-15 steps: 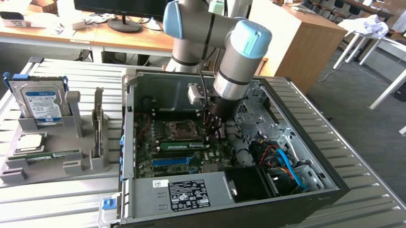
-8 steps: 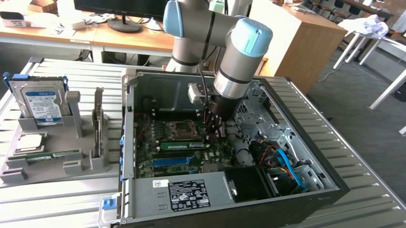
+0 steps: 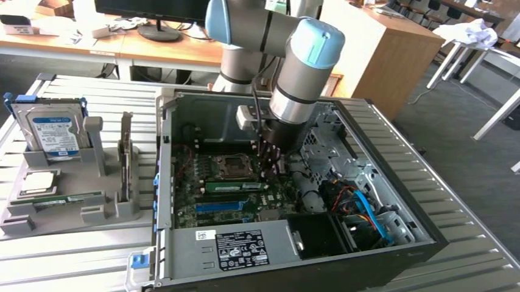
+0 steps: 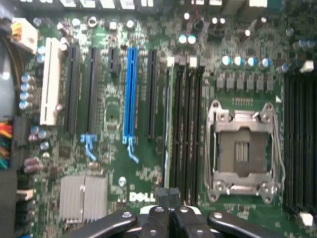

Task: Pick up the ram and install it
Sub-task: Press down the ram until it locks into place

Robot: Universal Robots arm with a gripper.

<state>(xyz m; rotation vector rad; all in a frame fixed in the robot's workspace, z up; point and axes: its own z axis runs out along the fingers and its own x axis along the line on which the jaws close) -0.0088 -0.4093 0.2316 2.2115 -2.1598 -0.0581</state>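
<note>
The ram, a narrow green stick, stands on edge in a slot of the motherboard, just in front of the empty processor socket. From the wrist it shows edge-on as a thin line beside several empty black memory slots. My gripper reaches down into the open computer case, over the end of the ram on the exterior view's right. Its black fingers are pressed together with nothing between them. I cannot tell whether the gripper touches the stick.
The case walls and a bundle of cables hem in the board. A blue expansion slot and a heatsink lie near the ram. Left of the case, a grey rack holds a hard drive, a silver processor, an upright card and another green stick.
</note>
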